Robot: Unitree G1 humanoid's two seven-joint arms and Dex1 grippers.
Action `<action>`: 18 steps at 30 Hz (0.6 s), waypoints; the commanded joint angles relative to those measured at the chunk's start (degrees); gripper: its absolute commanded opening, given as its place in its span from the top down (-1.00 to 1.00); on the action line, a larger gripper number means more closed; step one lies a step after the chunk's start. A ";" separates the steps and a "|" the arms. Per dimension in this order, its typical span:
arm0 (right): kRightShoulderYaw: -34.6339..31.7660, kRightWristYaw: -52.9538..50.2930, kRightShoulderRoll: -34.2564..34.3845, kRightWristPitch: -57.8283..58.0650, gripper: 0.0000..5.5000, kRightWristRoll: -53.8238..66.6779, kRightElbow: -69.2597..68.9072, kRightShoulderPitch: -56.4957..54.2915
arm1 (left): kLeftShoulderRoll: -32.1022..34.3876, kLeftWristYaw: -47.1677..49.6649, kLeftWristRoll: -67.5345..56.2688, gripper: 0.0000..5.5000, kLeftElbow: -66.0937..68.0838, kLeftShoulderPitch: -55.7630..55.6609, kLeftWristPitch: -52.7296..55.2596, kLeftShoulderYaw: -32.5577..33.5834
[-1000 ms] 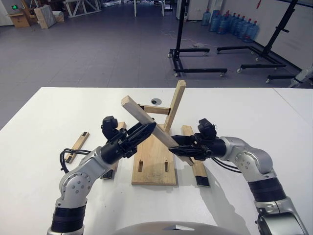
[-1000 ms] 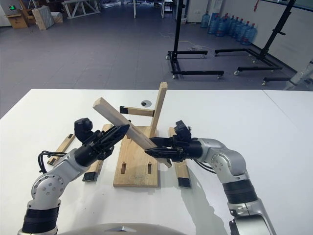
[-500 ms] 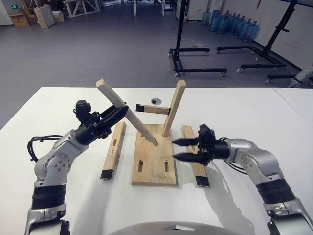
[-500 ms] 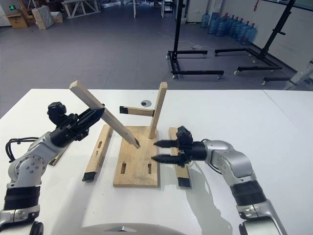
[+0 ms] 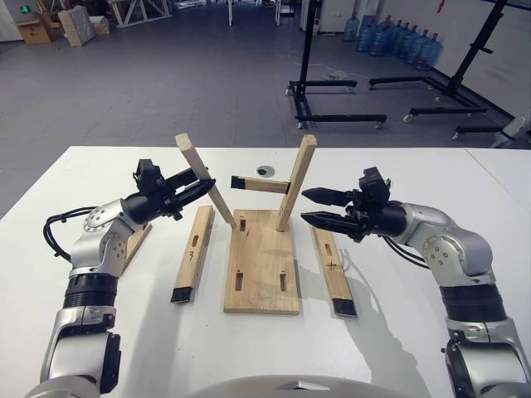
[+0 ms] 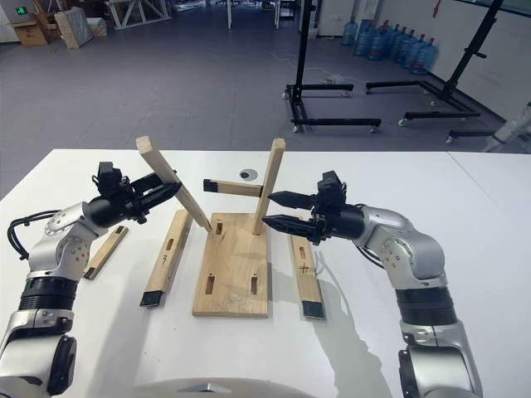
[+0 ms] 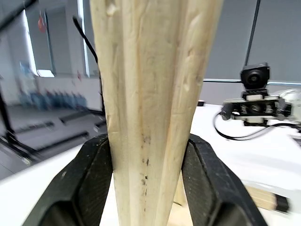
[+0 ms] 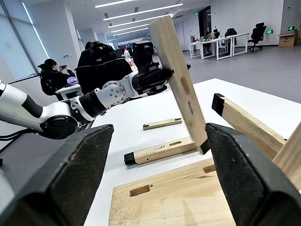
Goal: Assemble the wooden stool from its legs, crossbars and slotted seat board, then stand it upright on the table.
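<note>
The slotted seat board (image 5: 261, 278) lies flat mid-table. One leg (image 5: 296, 178) stands upright in its far right slot, and a crossbar (image 5: 260, 185) sticks out from it to the left. My left gripper (image 5: 189, 189) is shut on a second leg (image 5: 203, 178), which tilts with its lower end at the board's far left slot. In the left wrist view that leg (image 7: 150, 108) sits clamped between the fingers (image 7: 89, 183). My right gripper (image 5: 305, 206) is open just right of the upright leg, holding nothing.
Two loose legs lie flat, one left of the board (image 5: 192, 253) and one right of it (image 5: 332, 269). A short crossbar (image 5: 134, 240) lies at the far left under my left arm. A round hole (image 5: 264, 172) sits near the table's far edge.
My left gripper swung its leg up and leftward, lowering the leg's end to the far left slot. My right gripper let go of that leg, opened and rose toward the upright leg.
</note>
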 commanded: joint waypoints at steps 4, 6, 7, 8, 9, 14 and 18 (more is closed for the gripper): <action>-0.42 -0.52 -0.46 0.29 -0.30 0.31 -0.48 -1.84 | -2.39 -6.09 4.07 0.26 10.67 -6.41 -10.38 -1.43; -0.19 -0.30 -0.52 0.28 -0.30 0.15 0.00 -2.56 | -2.87 -9.07 5.29 0.26 15.44 -8.16 -11.62 -2.63; -0.10 -0.24 -0.53 0.33 -0.30 0.14 0.14 -2.88 | -2.94 -10.12 6.23 0.26 17.97 -9.09 -12.45 -3.14; -0.01 -0.22 -0.52 0.32 -0.30 0.09 0.18 -3.11 | -2.83 -11.42 7.64 0.26 20.94 -10.13 -13.55 -3.82; 0.03 -0.25 -0.52 0.30 -0.30 0.04 0.13 -3.17 | -2.78 -12.40 8.68 0.26 23.46 -11.08 -14.52 -4.26; 0.39 0.11 -0.64 0.44 -0.30 -0.23 0.59 -3.26 | -2.44 -18.46 9.47 0.26 30.25 -14.55 -14.69 -4.74; 0.75 0.34 -0.69 0.63 -0.30 -0.26 0.38 -3.49 | -0.73 -22.49 8.83 0.26 32.81 -17.45 -11.40 -4.12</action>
